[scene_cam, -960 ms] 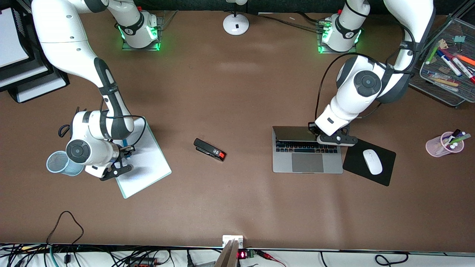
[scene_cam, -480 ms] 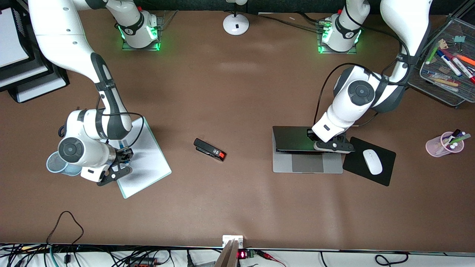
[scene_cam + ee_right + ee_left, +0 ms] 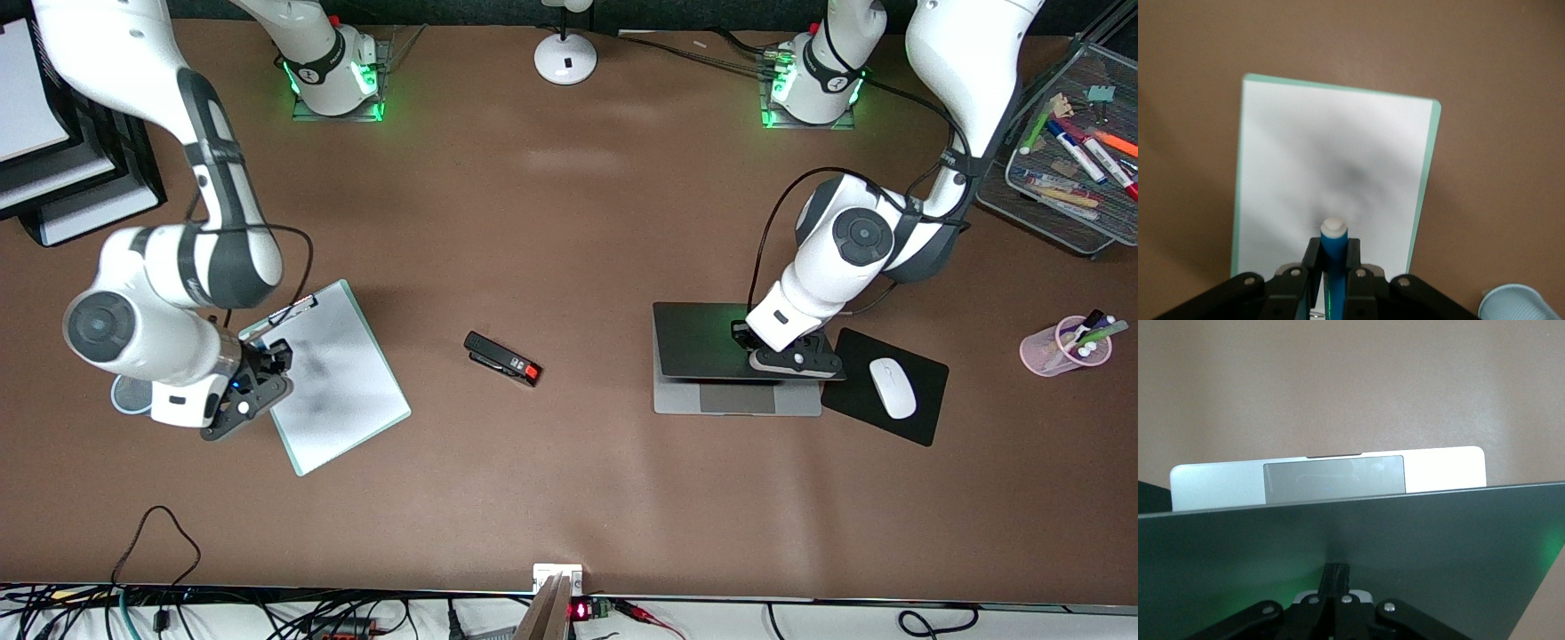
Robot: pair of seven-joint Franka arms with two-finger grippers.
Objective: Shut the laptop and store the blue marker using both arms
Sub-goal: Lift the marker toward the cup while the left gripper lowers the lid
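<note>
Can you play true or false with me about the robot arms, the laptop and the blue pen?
1. The right gripper is shut on the short bright-blue marker with a white end. True.
2. The silver-grey slim laptop is fully closed. False: its dark lid is tilted partway down, and the trackpad still shows.
3. The left gripper is at the laptop's lid. True.
4. The white mouse sits on the green-edged whiteboard. False: it sits on the black mousepad beside the laptop.
5. The black stapler with a red end lies on the laptop. False: it lies on the brown table.
</note>
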